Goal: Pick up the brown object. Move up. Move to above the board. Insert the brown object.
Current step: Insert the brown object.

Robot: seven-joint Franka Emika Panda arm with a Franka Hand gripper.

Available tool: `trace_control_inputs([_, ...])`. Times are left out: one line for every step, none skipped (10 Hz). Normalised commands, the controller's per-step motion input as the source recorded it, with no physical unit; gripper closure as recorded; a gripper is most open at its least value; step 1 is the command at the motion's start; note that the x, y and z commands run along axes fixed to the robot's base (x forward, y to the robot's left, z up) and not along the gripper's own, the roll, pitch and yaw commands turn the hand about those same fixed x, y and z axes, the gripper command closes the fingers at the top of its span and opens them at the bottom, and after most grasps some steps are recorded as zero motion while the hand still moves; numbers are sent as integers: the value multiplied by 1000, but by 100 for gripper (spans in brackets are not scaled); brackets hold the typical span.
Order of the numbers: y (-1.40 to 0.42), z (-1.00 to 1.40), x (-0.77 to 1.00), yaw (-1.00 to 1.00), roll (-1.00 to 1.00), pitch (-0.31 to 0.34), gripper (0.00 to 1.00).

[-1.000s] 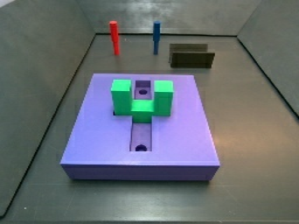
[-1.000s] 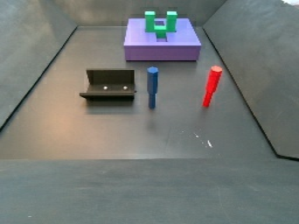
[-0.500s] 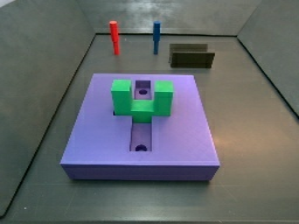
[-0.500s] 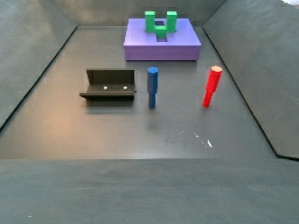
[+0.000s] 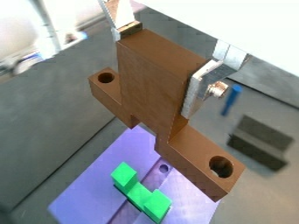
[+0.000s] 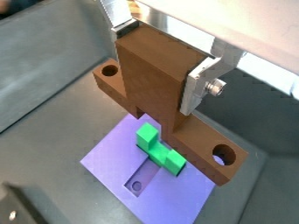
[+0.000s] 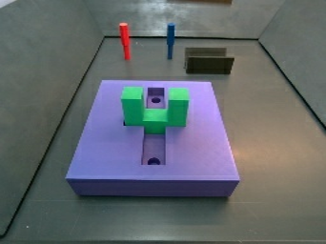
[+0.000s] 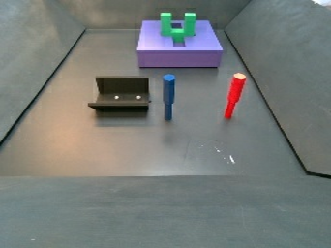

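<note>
In both wrist views my gripper (image 5: pixel 163 59) (image 6: pixel 162 56) is shut on the brown object (image 5: pixel 158 92) (image 6: pixel 152 86), with a silver finger on each side of its thick upright part. A crossbar below that part shows a round hole at each end. The brown object hangs high above the board (image 5: pixel 100 188) (image 6: pixel 111 164), roughly over its green U-shaped block (image 5: pixel 140 188) (image 6: pixel 159 150). In both side views the lavender board (image 7: pixel 197 143) (image 8: pixel 195 53) lies flat with the green block (image 7: pixel 155 105) (image 8: pixel 177 26) astride its groove. Only the brown object's edge shows there, at the top of one view.
A red peg (image 7: pixel 125 40) (image 8: pixel 234 95) and a blue peg (image 7: pixel 171 40) (image 8: pixel 168 96) stand upright on the floor beyond the board. A dark olive open box (image 7: pixel 209 61) (image 8: pixel 119 95) sits near them. Grey walls enclose the floor.
</note>
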Motion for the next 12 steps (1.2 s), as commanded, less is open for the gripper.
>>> trace_control_inputs([0, -317, 0, -1000, 99, -14, 100])
trace_control_inputs([0, -289, 0, -1000, 100, -9, 100])
trace_control_inputs([0, -300, 0, -1000, 76, -11, 100])
trace_control_inputs([-97, -346, 0, -1000, 50, -34, 100])
trace_control_inputs([-217, -306, 17, -943, 44, -26, 100])
trace_control_inputs([-203, -266, 0, -966, 36, 0, 100])
trace_control_inputs([-186, -251, 0, -983, 26, 0, 100])
trace_control_inputs([-166, -231, 0, -1000, 0, 0, 100])
trace_control_inputs([-114, -226, 0, -1000, 0, -3, 100])
trace_control_inputs([0, -243, 0, -1000, -10, -44, 100])
trace_control_inputs([0, -226, 0, -1000, -39, -63, 100])
trace_control_inputs([-20, -203, 0, -1000, -74, -89, 100])
